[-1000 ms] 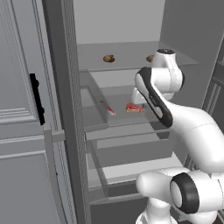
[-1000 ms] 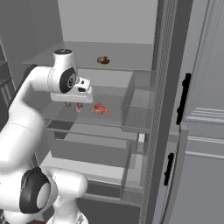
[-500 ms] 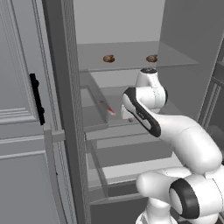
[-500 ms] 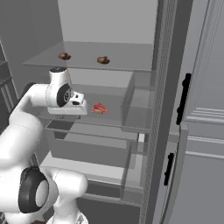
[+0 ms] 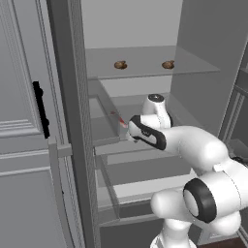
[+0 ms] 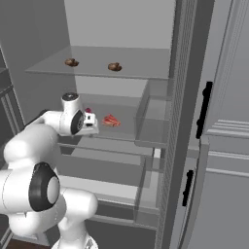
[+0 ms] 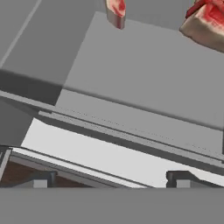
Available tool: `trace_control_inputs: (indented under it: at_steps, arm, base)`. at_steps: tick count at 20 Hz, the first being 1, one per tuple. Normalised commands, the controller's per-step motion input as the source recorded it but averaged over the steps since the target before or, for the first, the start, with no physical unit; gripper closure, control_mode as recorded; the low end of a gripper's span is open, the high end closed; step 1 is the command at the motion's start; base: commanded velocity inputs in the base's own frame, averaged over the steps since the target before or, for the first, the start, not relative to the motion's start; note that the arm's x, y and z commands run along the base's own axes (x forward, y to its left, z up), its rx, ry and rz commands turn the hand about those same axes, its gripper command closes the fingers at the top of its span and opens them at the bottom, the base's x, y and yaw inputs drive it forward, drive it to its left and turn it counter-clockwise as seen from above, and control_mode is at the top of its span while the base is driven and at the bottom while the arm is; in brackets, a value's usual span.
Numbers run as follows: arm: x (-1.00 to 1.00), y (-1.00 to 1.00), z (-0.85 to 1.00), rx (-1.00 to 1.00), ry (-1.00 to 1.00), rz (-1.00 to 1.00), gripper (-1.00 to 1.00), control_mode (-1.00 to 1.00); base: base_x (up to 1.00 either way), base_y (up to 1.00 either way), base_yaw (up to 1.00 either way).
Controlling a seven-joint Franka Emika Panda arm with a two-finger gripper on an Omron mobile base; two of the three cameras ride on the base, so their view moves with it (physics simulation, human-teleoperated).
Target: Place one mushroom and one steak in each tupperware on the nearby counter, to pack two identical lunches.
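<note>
Two brown mushrooms (image 5: pixel 120 64) (image 5: pixel 168 64) lie on the upper glass shelf of an open fridge, also seen as mushrooms (image 6: pixel 71 62) (image 6: pixel 114 66) from the right. One red marbled steak (image 6: pixel 111 120) rests on the middle shelf, and a second steak (image 7: pixel 116 8) lies beside the first steak (image 7: pixel 206 21) in the hand view. My gripper (image 7: pixel 111 180) hovers at the middle shelf's front edge, short of both steaks. Its fingers stand wide apart and open, with nothing between them. My hand (image 6: pixel 90 124) sits just left of the steak. The tupperware and counter are out of view.
A clear bin wall (image 6: pixel 151 116) rises right of the steaks. The fridge's side wall (image 5: pixel 72 121) and door with black handle (image 5: pixel 41 109) stand to the left, another door handle (image 6: pixel 204 109) to the right. More shelves and drawers (image 5: pixel 145 169) lie below.
My hand has come down from the upper shelf's level to the middle shelf, uncovering the right mushroom. The fingers have spread wider apart.
</note>
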Motion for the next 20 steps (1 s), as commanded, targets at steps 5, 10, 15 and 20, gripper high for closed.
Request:
trace_control_inputs:
  at_steps: [5,10,15,20]
  arm:
    - [0.27,0.03,0.52,0.04,-0.05,0.14,-1.0,-1.0]
    - [0.48,0.11,0.22,0.0,-0.08,0.03,-1.0,-1.0]
    - [0.74,0.23,0.0,0.0,-0.01,0.0,-1.0,-1.0]
    - [0.42,0.41,-0.05,0.0,0.01,0.0,-1.0,-1.0]
  base:
    - [0.0,0.0,0.0]
    - [0.0,0.0,0.0]
    - [0.0,0.0,0.0]
    - [0.0,0.0,0.0]
